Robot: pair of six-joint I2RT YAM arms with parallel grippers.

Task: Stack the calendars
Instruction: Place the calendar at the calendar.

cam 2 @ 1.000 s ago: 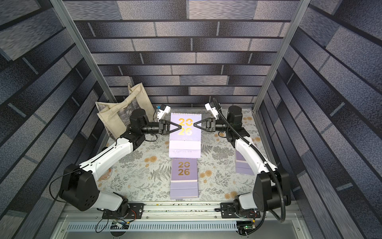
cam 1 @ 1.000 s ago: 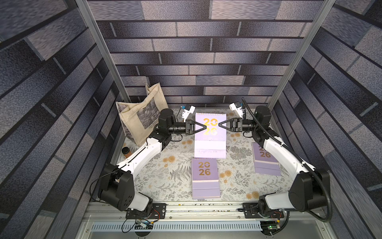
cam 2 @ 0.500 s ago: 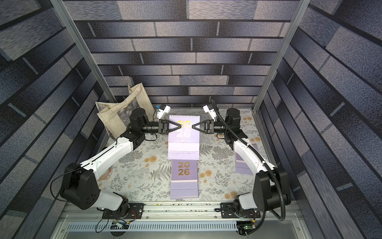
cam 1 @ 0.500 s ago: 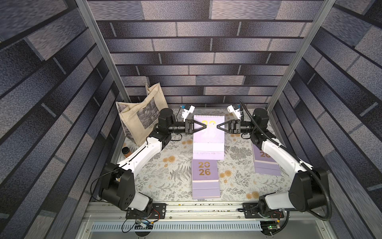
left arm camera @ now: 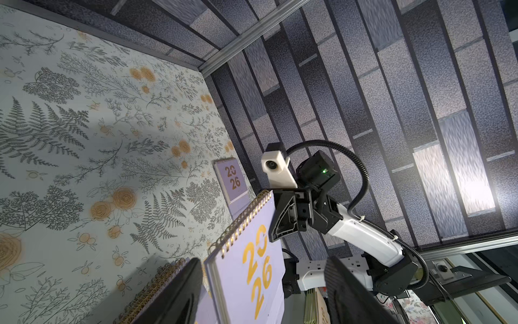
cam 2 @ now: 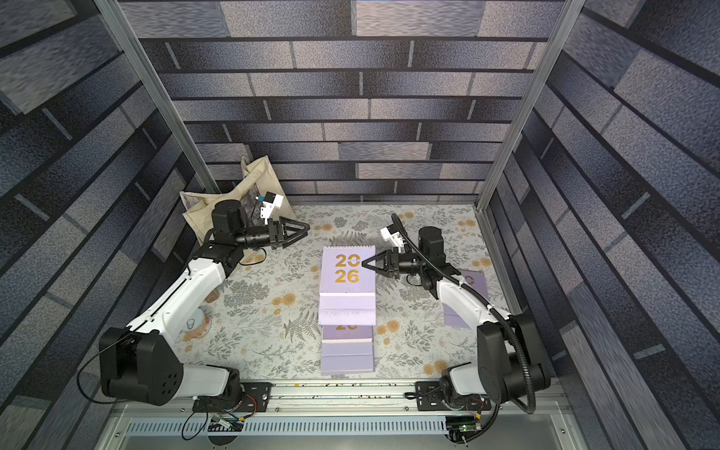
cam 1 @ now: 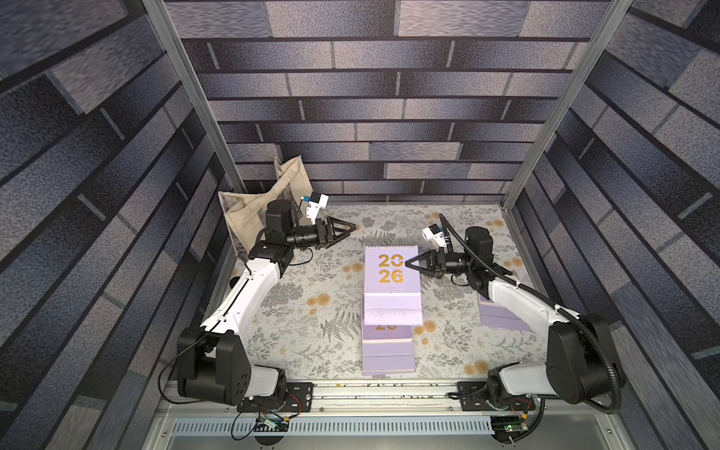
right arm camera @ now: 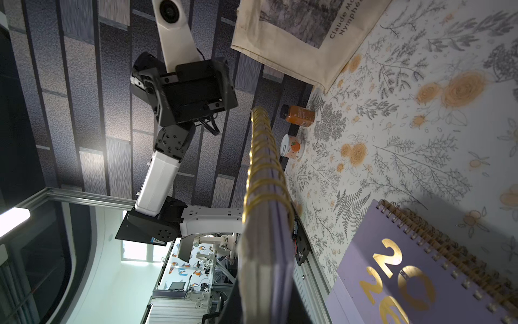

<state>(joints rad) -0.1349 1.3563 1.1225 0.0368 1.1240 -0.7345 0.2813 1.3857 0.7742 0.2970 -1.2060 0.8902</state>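
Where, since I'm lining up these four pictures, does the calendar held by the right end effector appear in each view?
In a top view: the held calendar sits at centre, right end effector shut on its edge.
In a top view: just left of centre.
Left wrist: bottom centre of the picture, cover facing the camera.
Right wrist: edge-on, lower centre of the picture.
Shared landmark: the floral table cover.
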